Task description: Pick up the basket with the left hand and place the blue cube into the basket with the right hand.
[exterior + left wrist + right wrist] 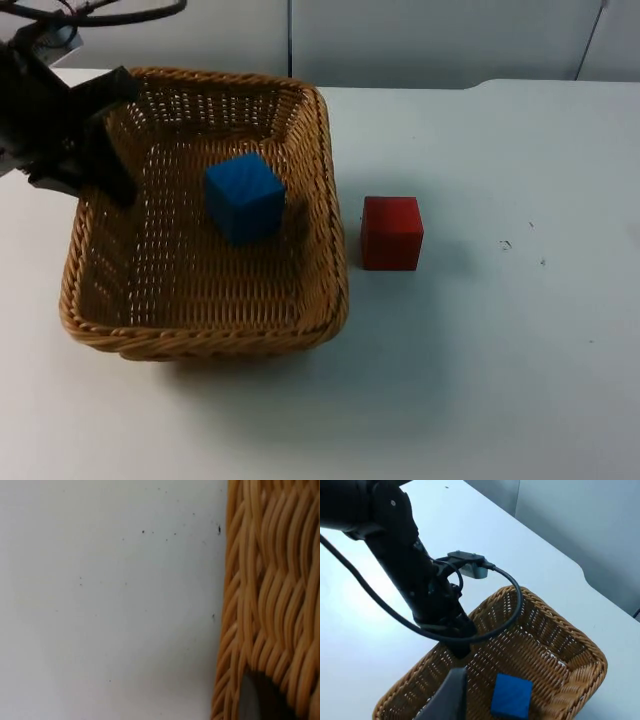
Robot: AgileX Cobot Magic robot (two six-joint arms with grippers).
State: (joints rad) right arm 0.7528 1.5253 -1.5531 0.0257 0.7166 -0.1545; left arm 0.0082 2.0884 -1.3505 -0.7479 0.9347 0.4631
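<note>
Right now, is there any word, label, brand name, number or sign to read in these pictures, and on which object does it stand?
None: no readable text anywhere.
The blue cube, the red cube and the basket have plain surfaces.
The white table has only small dark specks, not letters.
The left gripper, at the basket's rim, shows no marking.

Robot lab test bench: bare white table top ending at grey partition wall, black robot arm, plain colored cubes as props.
</note>
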